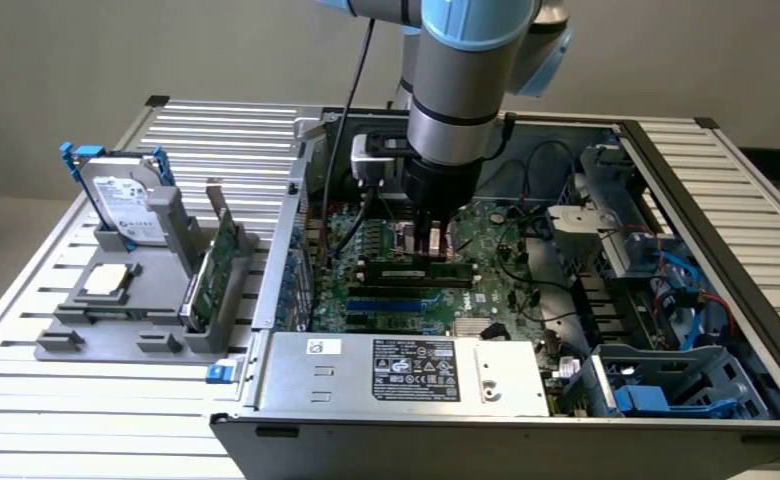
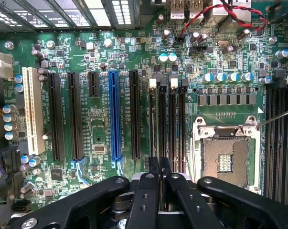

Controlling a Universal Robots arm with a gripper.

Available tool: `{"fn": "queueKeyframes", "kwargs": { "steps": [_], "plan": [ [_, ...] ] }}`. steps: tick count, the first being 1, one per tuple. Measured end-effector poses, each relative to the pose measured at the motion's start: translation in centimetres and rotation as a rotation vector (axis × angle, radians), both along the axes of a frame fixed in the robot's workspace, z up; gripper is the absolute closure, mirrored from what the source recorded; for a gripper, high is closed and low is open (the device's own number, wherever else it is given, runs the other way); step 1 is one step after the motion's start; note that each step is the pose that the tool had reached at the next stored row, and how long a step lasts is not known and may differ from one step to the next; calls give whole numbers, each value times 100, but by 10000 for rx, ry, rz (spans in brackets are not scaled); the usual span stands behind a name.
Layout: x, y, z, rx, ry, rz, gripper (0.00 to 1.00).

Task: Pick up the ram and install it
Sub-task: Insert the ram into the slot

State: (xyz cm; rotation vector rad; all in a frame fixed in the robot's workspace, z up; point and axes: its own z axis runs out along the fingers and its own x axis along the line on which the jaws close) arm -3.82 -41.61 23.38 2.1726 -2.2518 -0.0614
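Plain pale wall (image 1: 163,50) behind a slatted metal table (image 1: 217,125) (evenly lit).

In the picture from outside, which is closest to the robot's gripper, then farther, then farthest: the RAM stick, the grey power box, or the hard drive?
1. The RAM stick, right under the gripper.
2. The grey power box, at the case's front edge.
3. The hard drive, outside the case, on the exterior view's left.
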Motion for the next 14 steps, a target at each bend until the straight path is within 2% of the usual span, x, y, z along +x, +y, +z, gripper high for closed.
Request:
{"fn": "queueKeyframes", "kwargs": {
  "steps": [8,14],
  "plan": [
    [1,0,-17,17,2,-1,87],
    [1,0,-21,38,49,-1,87]
  ]
}}
